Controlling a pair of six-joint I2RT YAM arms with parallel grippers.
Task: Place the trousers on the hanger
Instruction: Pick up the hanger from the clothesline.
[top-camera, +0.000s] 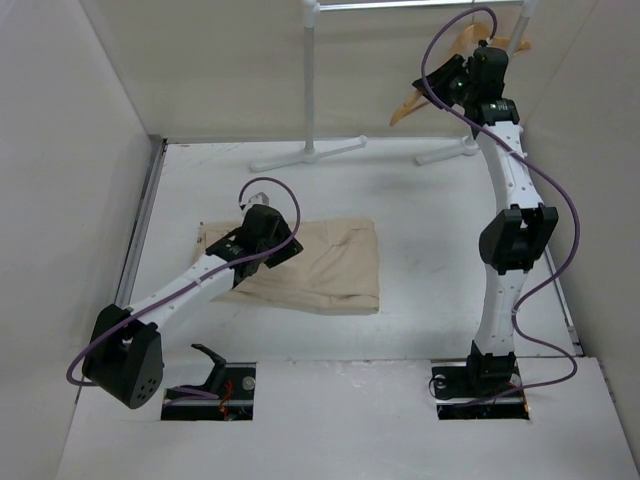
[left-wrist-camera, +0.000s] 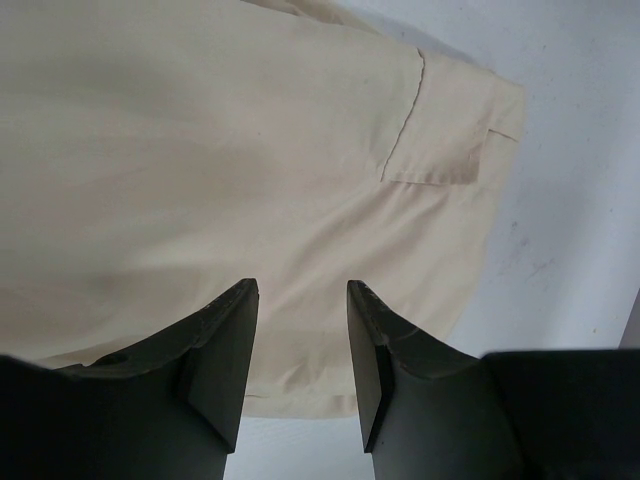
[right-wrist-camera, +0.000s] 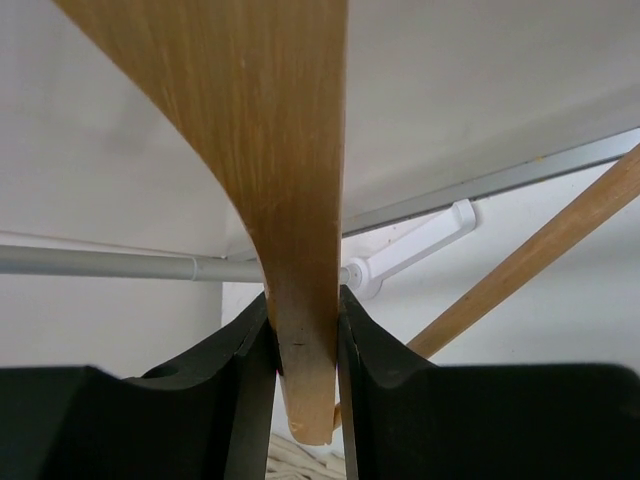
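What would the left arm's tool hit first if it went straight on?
Most likely the folded beige cloth trousers lying on the white table; the left tool points at them, though depth is unclear.

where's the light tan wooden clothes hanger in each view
Top external: light tan wooden clothes hanger upper right, beside the white metal rack.
Left wrist: not in it, only beige folded trousers.
Right wrist: centre, its arm clamped in the right gripper.
Shared landmark: the white metal rack, behind the hanger in top external and right wrist.
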